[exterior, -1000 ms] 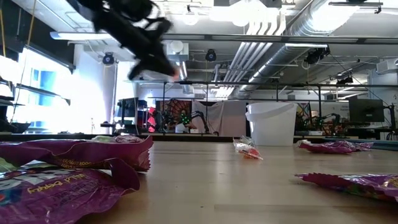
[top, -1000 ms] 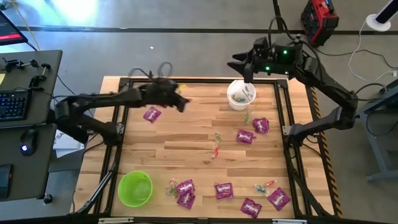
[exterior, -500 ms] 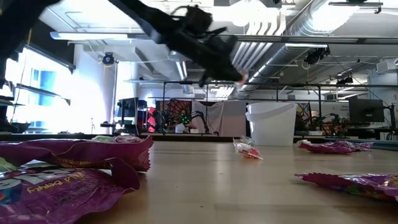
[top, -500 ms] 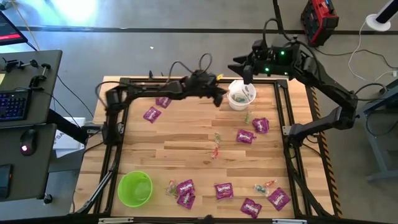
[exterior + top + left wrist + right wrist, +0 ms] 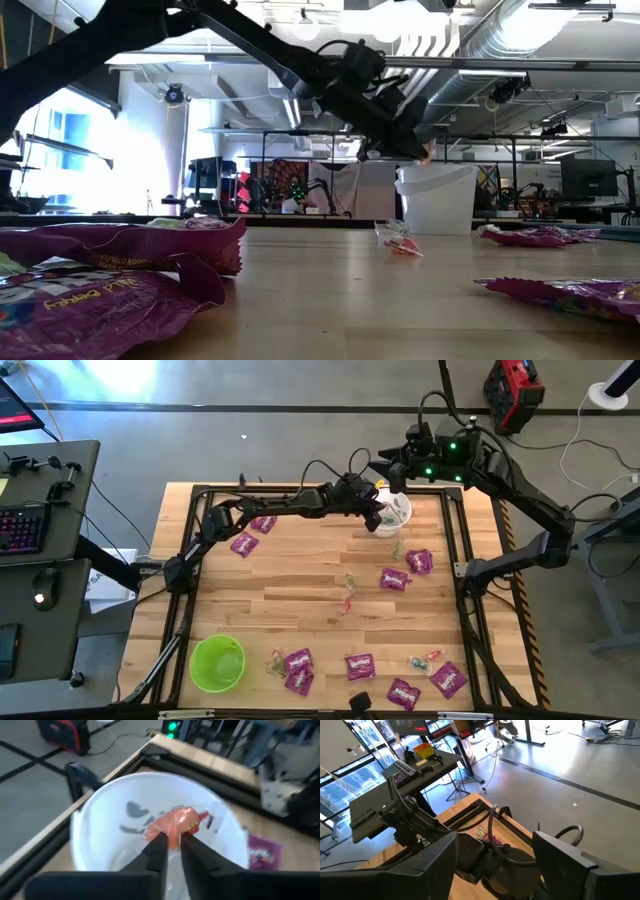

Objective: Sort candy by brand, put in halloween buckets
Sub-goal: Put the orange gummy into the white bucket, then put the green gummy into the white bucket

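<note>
My left gripper (image 5: 172, 837) reaches along the table's far edge and hangs over the mouth of the white bucket (image 5: 400, 518), shut on an orange clear-wrapped sweet (image 5: 175, 822). The low view shows the gripper (image 5: 420, 150) just above the bucket's rim (image 5: 435, 172). My right gripper (image 5: 388, 468) hovers open above and behind that bucket, with nothing between its fingers. The lime green bucket (image 5: 217, 662) stands at the near left. Purple packets (image 5: 244, 544) (image 5: 395, 578) and small sweets (image 5: 348, 595) lie flat on the wood. My left gripper pinches the orange sweet by its near end (image 5: 171, 834) between its two fingertips. The fingers come from the table's left, slanting downward. The sweet sticks out ahead of the fingertips, lifted clear over the inside of the white bucket.
Several purple packets (image 5: 359, 666) and clear-wrapped sweets (image 5: 425, 658) lie along the near edge. A black frame (image 5: 455, 530) runs around the tabletop. A desk with a keyboard (image 5: 20, 530) stands left of the table. Bare wood shows in the table's middle.
My left gripper has swept from the table's far left toward the right along the far edge, sinking a little and rolling, and now hangs over the white bucket with the orange sweet still in its fingertips.
</note>
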### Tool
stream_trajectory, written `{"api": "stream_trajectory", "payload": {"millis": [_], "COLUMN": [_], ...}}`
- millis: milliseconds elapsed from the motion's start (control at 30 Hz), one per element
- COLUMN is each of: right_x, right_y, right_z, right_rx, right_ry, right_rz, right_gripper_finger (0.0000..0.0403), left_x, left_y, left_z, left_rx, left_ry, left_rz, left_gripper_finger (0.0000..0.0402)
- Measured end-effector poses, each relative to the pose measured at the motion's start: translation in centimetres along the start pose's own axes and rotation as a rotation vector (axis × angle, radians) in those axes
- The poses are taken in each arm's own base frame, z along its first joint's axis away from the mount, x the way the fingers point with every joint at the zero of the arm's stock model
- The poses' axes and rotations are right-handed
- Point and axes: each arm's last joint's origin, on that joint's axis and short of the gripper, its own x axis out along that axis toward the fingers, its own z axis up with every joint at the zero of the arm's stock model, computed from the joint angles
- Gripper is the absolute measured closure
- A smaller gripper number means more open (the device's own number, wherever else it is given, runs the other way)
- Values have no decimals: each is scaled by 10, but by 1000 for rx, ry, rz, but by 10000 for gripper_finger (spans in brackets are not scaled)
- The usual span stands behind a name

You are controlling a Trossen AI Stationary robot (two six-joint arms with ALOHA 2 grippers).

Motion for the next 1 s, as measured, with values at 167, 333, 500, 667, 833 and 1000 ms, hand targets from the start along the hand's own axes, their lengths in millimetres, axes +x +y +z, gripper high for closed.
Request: {"api": "stream_trajectory", "payload": {"millis": [167,333,500,667,833,1000], "right_x": [0,0,0,0,0,0], "right_y": [0,0,0,0,-1,-3], "right_z": [0,0,2,2,-1,-5], "right_rx": [-9,-26,-34,-52,-52,-52], "right_ry": [0,-3,-24,-29,3,44], "right_rz": [0,-5,-16,-14,-34,-48], "right_gripper_finger": [155,155,155,155,155,155], "left_x": [-2,-11,-46,-126,-197,-242], "left_y": [3,2,8,44,69,57], "left_z": [2,6,27,69,55,-14], "left_rx": [20,-15,82,110,-61,-251], "left_ry": [13,60,143,200,242,199], "left_rz": [16,-8,-19,83,35,33], "left_gripper_finger": [267,193,169,179,193,197]}}
